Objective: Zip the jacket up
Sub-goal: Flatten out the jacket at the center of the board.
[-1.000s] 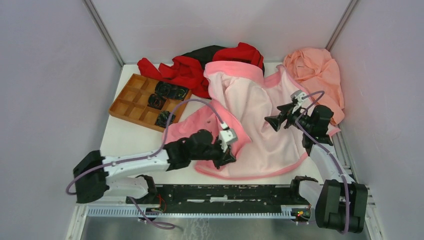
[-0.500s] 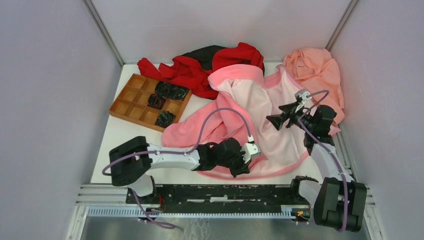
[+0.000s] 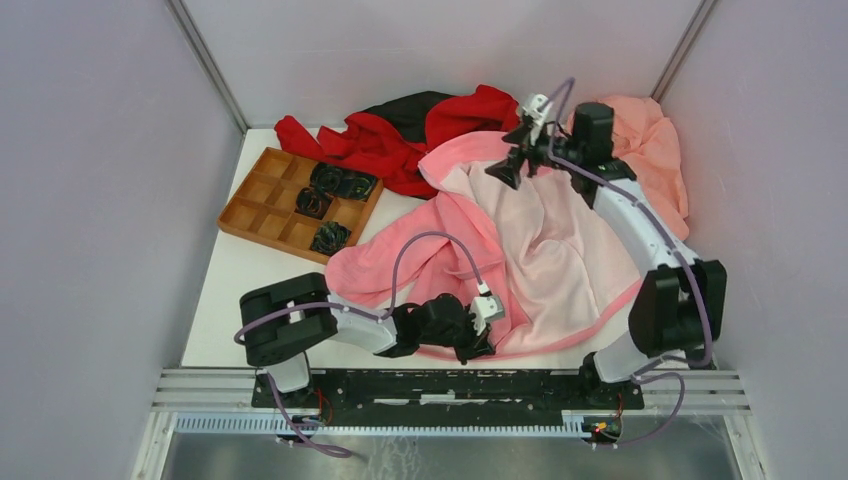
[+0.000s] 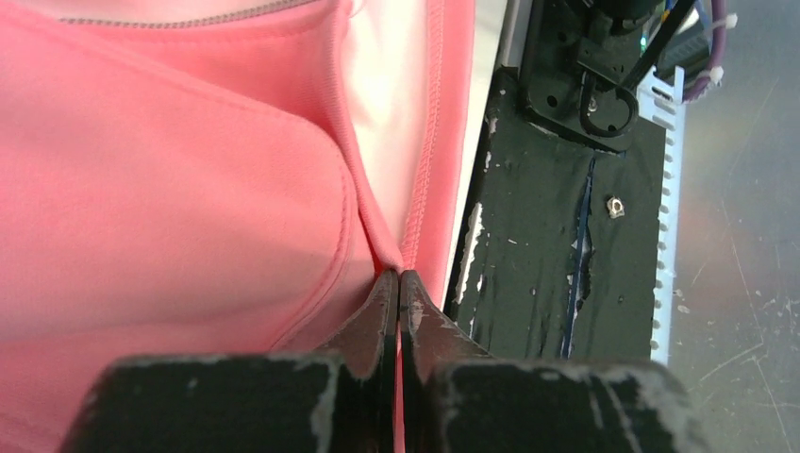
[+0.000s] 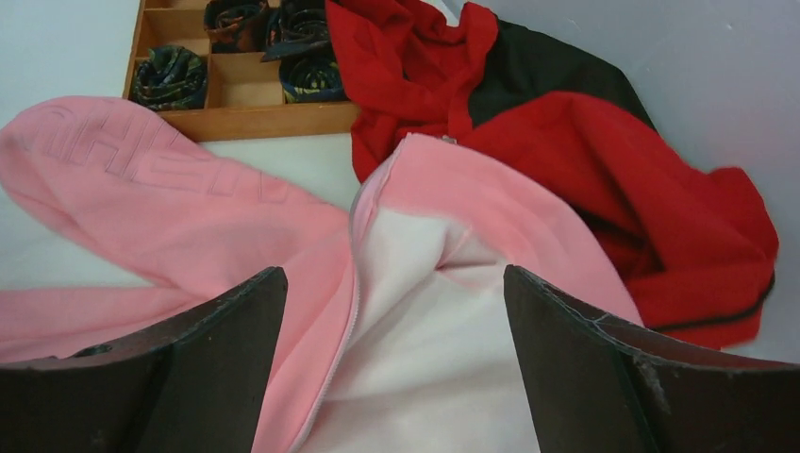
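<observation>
Pinching the hem of the jacket, left claw hugs table edge.

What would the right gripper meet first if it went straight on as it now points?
Probably the pale lining of the jacket, framed by the open right gripper; depth is unclear.

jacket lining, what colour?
Pale pink; the jacket is bright pink outside. Shows best in the top external view.

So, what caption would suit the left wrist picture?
Left gripper shut on the edge of the bright pink fleece jacket, beside the black base plate.
</observation>
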You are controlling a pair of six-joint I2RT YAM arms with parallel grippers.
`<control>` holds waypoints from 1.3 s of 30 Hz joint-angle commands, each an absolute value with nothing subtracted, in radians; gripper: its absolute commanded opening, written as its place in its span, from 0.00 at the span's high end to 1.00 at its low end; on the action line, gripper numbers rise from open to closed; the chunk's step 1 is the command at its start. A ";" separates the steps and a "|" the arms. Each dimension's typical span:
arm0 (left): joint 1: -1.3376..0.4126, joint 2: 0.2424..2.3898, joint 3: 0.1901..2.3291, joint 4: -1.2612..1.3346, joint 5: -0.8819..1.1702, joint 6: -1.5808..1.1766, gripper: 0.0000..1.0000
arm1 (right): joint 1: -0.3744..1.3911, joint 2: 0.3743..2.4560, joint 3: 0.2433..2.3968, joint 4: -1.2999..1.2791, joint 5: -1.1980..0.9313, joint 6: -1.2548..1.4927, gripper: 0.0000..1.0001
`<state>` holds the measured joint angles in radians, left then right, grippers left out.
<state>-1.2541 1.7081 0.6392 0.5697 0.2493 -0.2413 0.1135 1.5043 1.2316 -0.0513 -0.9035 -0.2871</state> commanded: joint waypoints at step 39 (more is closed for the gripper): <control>-1.265 1.621 0.559 0.675 0.142 -0.290 0.98 | 0.162 1.784 1.477 -0.071 -0.473 -0.143 1.00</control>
<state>-1.2579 1.6501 0.5152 0.7521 0.1539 -0.3050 0.2440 1.8111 1.5383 -0.1852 -0.4301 -0.2676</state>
